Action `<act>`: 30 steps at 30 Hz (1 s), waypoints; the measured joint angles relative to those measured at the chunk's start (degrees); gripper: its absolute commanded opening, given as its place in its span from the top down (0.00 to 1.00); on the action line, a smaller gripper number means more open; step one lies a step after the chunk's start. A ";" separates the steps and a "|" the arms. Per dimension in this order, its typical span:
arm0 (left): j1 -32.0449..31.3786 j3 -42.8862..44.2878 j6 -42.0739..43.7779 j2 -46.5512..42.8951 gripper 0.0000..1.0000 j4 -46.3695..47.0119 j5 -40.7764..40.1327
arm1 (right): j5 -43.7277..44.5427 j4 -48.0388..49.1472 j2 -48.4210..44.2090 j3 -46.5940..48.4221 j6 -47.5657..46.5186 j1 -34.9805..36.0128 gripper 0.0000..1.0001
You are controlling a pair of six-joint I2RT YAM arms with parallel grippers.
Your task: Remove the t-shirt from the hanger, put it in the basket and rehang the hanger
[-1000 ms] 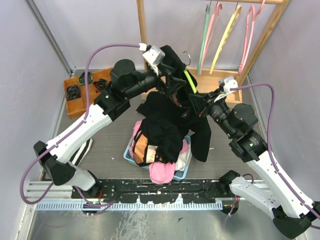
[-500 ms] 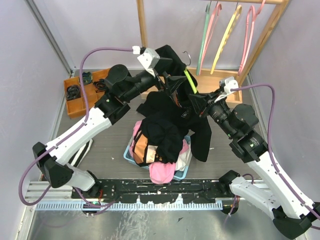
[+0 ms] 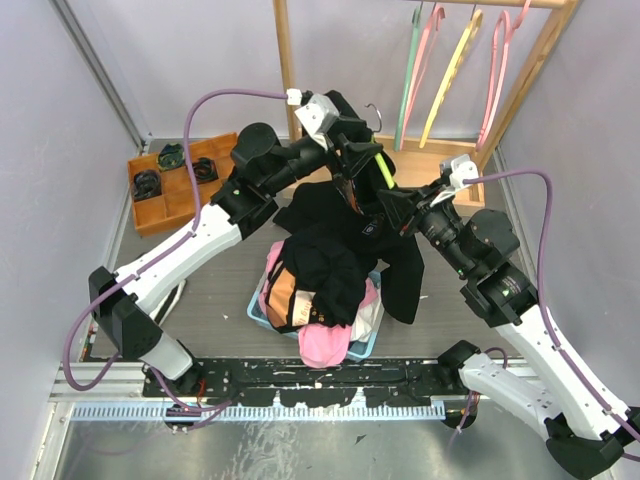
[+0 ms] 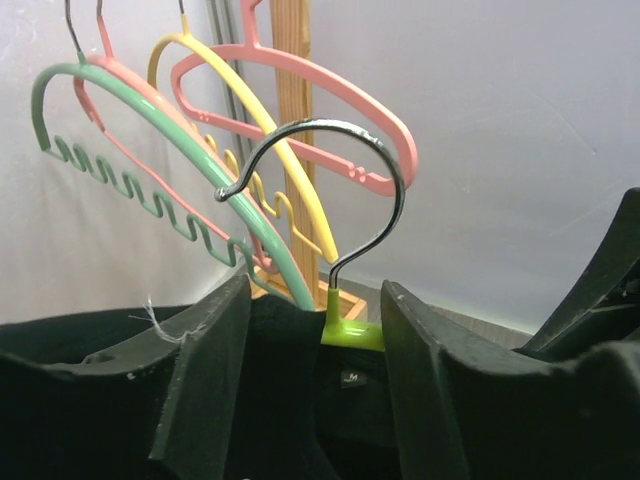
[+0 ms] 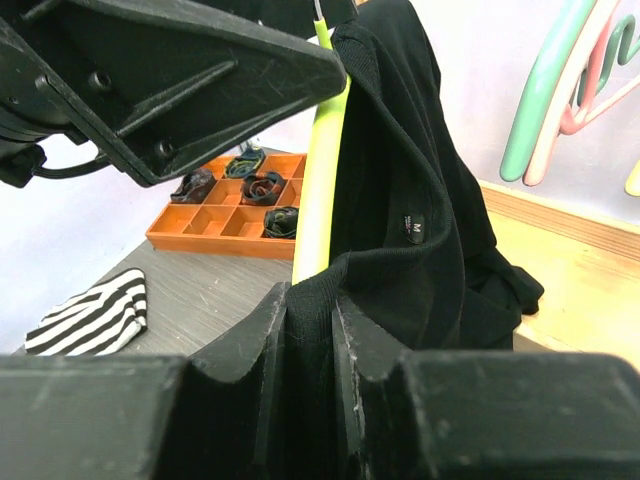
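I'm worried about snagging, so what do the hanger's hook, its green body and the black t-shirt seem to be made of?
The hook looks like bare metal wire: thin, dark, glossy, with a bright highlight. The green body looks like smooth plastic, evenly lime, possibly just a coating. The black t-shirt looks like soft matte knit fabric: it drapes in folds.

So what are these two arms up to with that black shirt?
Two robot arms are working a black t-shirt off a lime-green hanger over a basket of clothes. The right tool pinches the shirt's fabric; the left tool is open, a finger either side of the hanger's neck. The shirt is not off yet.
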 measured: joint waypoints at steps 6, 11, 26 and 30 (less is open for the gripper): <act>0.00 0.00 -0.04 0.04 0.58 2.23 1.51 | -0.66 0.00 0.00 0.00 0.04 0.00 0.99; 0.00 0.00 -0.02 0.15 0.68 2.64 2.75 | -0.92 0.00 0.00 0.00 0.04 0.00 0.99; 0.07 0.37 -0.68 1.57 1.00 2.56 3.96 | -1.42 -0.55 0.02 0.02 0.07 0.00 0.84; -0.09 1.22 -2.14 1.57 1.00 0.79 1.40 | -1.22 -0.42 0.07 0.15 0.17 0.00 0.45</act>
